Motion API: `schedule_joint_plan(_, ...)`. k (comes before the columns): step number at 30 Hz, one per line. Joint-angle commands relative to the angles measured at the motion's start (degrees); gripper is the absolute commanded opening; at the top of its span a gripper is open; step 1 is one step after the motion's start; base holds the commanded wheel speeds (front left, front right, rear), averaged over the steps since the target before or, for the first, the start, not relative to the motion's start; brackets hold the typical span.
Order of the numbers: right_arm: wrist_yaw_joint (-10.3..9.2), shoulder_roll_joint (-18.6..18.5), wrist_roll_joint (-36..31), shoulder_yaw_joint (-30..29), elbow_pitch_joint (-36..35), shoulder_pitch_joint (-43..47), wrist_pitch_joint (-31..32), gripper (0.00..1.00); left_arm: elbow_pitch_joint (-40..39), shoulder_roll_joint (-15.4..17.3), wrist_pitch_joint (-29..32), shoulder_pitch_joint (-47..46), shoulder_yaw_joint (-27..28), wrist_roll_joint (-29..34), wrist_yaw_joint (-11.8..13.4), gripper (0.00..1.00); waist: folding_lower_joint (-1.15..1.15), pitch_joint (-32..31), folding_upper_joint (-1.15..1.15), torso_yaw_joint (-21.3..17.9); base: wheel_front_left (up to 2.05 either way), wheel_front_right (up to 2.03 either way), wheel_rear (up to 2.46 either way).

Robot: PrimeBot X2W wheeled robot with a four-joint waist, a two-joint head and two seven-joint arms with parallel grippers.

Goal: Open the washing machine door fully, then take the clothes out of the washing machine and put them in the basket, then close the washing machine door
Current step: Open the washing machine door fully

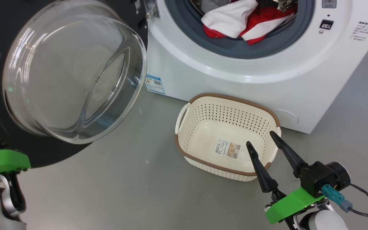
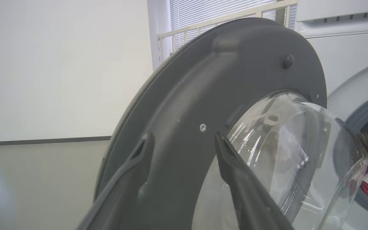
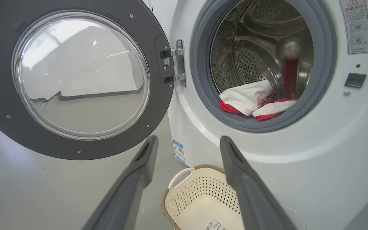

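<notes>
My left gripper [image 2: 183, 137] and right gripper [image 3: 187, 139] both stand spread, empty. The red-and-white fabric clothes [image 3: 246, 95] slump at the front lip of the perforated steel drum [image 3: 254, 60]: limp, light, probably tangled underneath; I'd pinch the top white fold

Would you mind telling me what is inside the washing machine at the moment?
Red and white clothes lie heaped at the front of the steel drum, spilling onto the grey gasket. Anything beneath the heap, and the drum floor under it, is covered.
</notes>
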Motion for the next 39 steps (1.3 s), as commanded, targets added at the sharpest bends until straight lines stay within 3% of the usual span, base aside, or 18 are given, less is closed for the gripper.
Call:
schedule_joint_plan(1,0.35,0.26,0.66,1.36,-1.11,-1.29,-0.78,1.00,-2.88,1.83,-0.28,0.58,1.84,0.93,-0.49,1.00,0.00,-0.83,0.00,-0.77,0.00,0.00,0.00)
schedule_joint_plan(7,0.35,0.26,1.84,0.80,0.19,-1.68,-2.17,1.00,-11.36,-0.34,-0.28,3.09,0.81,1.16,-3.13,1.00,0.00,-2.07,0.00,-2.32,0.00,0.00,0.00)
schedule_joint_plan(10,0.35,0.26,2.20,0.05,0.81,-2.14,-2.75,1.00,-15.04,-1.66,-0.28,4.06,-1.44,0.28,-5.46,1.00,0.00,-2.32,0.00,-3.15,0.00,0.00,0.00)
schedule_joint_plan(15,0.35,0.26,2.61,-1.19,1.73,-3.17,-3.53,1.00,-19.26,-3.15,0.10,6.37,-6.63,-1.10,-7.14,1.00,0.00,-2.51,0.00,-5.33,0.00,0.00,0.00)
schedule_joint_plan(30,0.35,0.26,2.25,-5.19,1.86,-5.59,-4.47,1.00,-25.40,-3.38,2.97,13.09,-15.23,-4.99,-8.58,1.00,0.00,-1.85,0.00,-14.61,0.00,0.00,0.00)
schedule_joint_plan(39,0.35,0.26,4.16,-6.47,0.39,-5.50,-4.50,1.00,-27.14,-3.50,2.62,15.97,-16.82,-9.52,-9.66,1.00,0.00,-2.22,0.00,-19.06,0.00,0.00,0.00)
